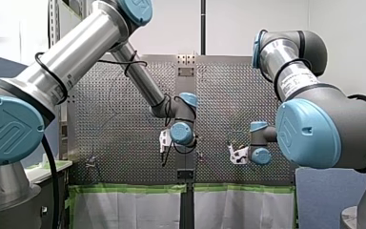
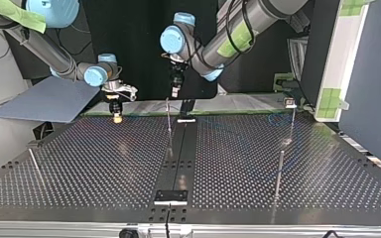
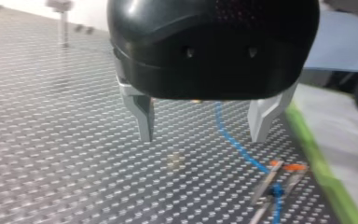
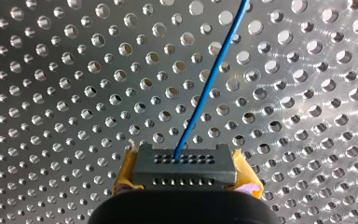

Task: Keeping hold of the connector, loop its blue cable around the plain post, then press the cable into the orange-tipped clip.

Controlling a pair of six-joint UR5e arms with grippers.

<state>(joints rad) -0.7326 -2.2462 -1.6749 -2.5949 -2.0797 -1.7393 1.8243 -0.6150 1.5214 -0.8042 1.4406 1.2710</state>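
my right tool (image 2: 116,116) clenches the connector (image 4: 185,167) (blue cable (image 4: 209,84) trailing); my left tool (image 3: 203,137), released, hovers near the edge-side clip (image 3: 284,169).

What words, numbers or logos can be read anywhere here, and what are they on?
No word or number reads clearly.
White label on my right arm: print too small to read.
Big blue round cap on my left arm: raised curved emblem, no letters.
On the dark grey connector block: holes only, no writing.

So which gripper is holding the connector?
My right gripper: its yellow pads clamp the dark connector, blue cable leading out. My left gripper hangs open and empty.
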